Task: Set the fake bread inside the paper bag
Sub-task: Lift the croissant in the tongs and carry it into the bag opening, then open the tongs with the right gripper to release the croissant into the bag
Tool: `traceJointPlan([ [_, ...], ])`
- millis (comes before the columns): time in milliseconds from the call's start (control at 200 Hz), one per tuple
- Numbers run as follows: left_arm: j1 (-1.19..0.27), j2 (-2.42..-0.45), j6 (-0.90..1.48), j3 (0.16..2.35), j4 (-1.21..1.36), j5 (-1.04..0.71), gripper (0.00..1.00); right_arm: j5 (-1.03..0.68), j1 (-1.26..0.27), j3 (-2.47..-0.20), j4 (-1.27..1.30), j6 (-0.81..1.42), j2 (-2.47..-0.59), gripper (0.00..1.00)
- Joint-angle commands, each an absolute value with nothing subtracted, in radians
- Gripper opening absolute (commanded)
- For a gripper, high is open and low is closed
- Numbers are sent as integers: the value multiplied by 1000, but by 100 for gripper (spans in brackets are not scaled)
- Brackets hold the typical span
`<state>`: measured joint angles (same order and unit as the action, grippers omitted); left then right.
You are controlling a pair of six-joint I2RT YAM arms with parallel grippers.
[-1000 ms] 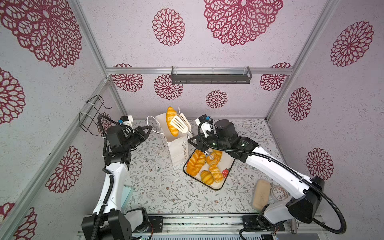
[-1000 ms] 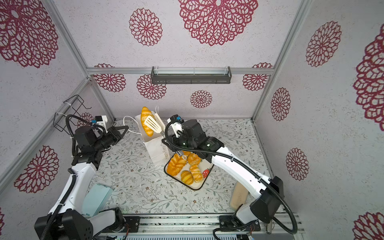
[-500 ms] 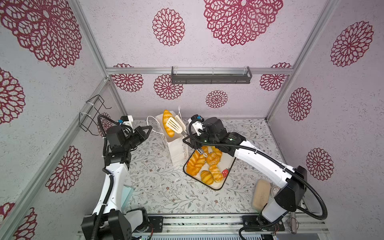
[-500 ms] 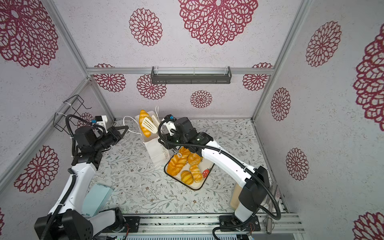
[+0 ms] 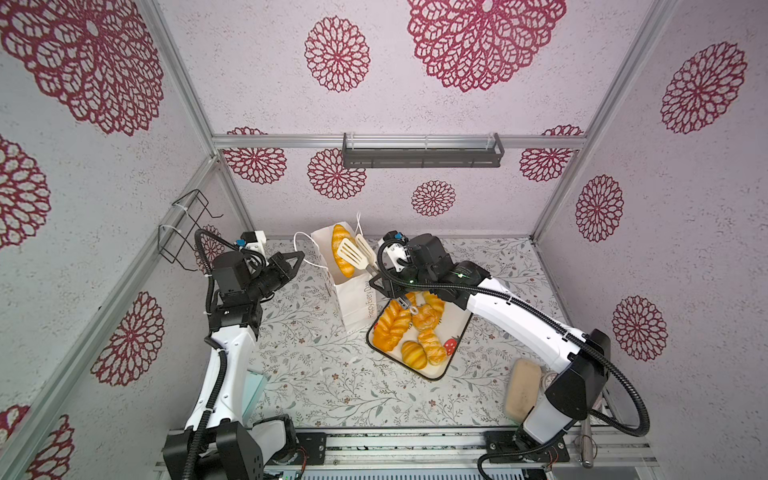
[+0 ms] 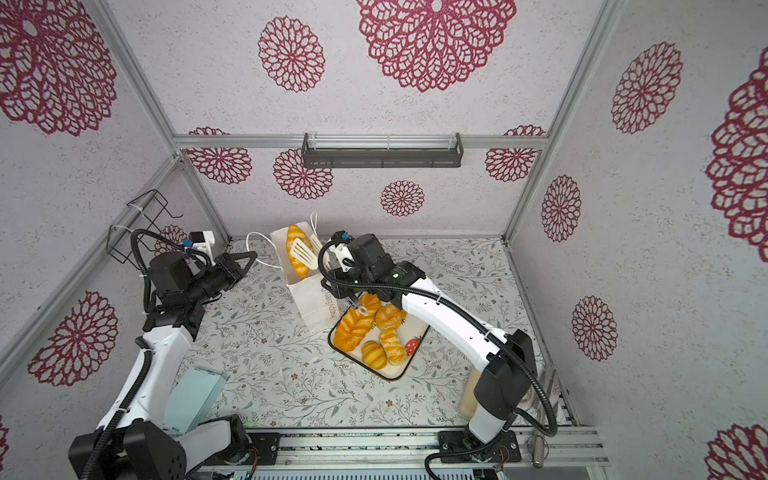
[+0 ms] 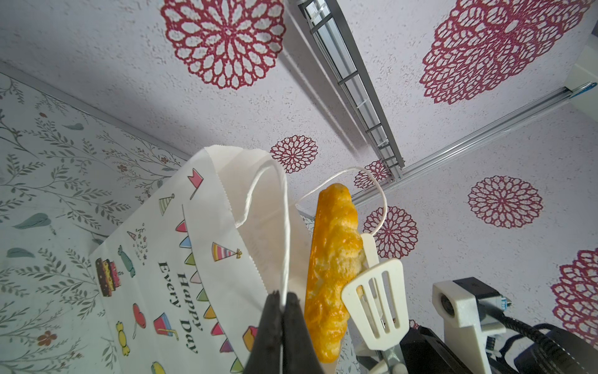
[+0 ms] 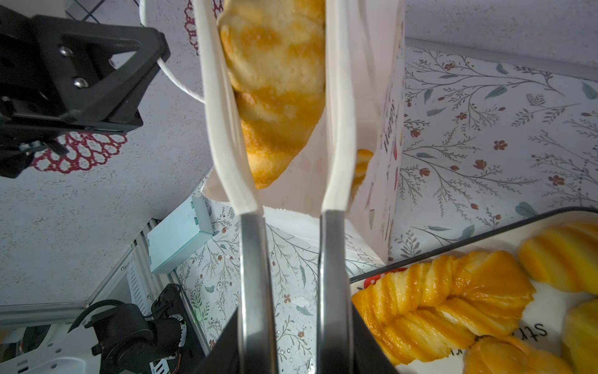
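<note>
your right pincer point(image 5: 376, 280) grips tongs point(image 5: 351, 254) flanking the loaf point(image 5: 338, 239), its tip inside the rim of the paper bag point(image 5: 357, 303). your left pincer point(image 5: 298, 258) clamps the handle point(image 7: 286, 226).

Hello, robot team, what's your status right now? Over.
Left gripper shut on cord handle. Right gripper shut on tongs, long loaf between them at paper bag mouth. Nothing blocking.

Golden-orange bread point(image 5: 343, 249); white bag point(image 5: 355, 305), coloured bunting print; white tongs point(image 5: 351, 254); floral table point(image 5: 316, 374).

Blurry braided loaf point(image 8: 275, 81), far end beyond the right wrist view's edge
</note>
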<state>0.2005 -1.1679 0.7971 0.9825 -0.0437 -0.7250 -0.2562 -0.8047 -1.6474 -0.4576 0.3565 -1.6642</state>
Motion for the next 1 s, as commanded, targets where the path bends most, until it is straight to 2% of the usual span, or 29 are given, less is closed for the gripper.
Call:
traceJointPlan([
  [0,193,-1148,791,977,-38,-736,0,-245,-795,-1698,-419,337,-1659,39],
  [270,193,-1151,796,977,-34,-740,0,-245,-783,-1723,-441,331,-1686,50],
  [625,193,-1151,795,976,-31,-741,0,-265,-767,-1792,-464,301,-1722,57],
  [996,193,-1154,798,974,-29,-741,0,-290,-770,-1815,-463,296,-1702,55],
])
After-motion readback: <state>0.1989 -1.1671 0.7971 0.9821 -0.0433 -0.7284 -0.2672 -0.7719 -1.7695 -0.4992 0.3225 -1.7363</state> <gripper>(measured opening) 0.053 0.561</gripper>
